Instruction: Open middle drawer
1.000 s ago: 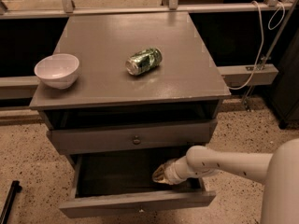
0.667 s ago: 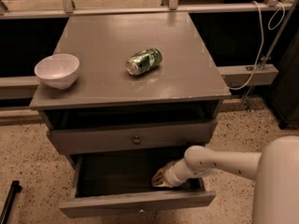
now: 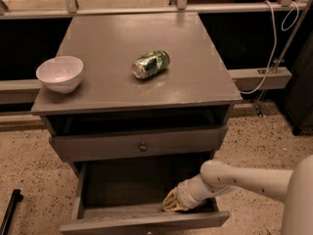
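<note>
Gripper (image 3: 171,202), its yellowish tip pointing left, is sitting inside the middle drawer (image 3: 142,221), low at the right front corner, just behind the front panel; whether it is open or closed cannot be told. The white arm (image 3: 244,180) is reaching in from the right edge, over the drawer's right side. The middle drawer is standing pulled well out, its dark interior showing. Above it, the top drawer (image 3: 98,147) is sitting nearly shut, its round knob (image 3: 143,146) facing forward. On the cabinet top (image 3: 112,89), a green can (image 3: 151,63) is lying on its side near the centre, and a white bowl (image 3: 59,73) is standing upright at the left edge, well apart from the can.
</note>
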`<state>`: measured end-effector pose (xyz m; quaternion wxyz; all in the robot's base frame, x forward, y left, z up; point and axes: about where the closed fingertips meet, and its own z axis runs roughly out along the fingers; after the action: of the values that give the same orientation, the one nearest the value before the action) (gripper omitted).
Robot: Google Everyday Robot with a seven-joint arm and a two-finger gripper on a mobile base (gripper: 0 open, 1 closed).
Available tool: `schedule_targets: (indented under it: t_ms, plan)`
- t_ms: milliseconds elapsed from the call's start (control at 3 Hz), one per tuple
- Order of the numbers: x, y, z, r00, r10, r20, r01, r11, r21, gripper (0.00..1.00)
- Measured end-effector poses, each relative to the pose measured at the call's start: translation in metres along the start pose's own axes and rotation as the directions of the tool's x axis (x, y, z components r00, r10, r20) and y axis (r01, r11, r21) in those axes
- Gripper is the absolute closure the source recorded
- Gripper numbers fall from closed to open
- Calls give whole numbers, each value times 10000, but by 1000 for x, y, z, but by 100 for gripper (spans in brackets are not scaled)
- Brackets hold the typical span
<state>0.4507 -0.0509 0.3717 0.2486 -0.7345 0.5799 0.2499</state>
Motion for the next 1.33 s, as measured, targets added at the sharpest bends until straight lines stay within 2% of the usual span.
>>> schedule_targets:
  t_ms: [333,667,1000,1333]
  plan:
    - [-7,20,-8,9998,17,194,-14,9999,-160,100]
    - [-7,20,-8,9998,17,194,-14,9999,-160,100]
    - [-30,23,-42,9972,-736,145,721,9939,831,100]
    - [-50,14,-79,9893,-1459,-71,1442,9680,2055,100]
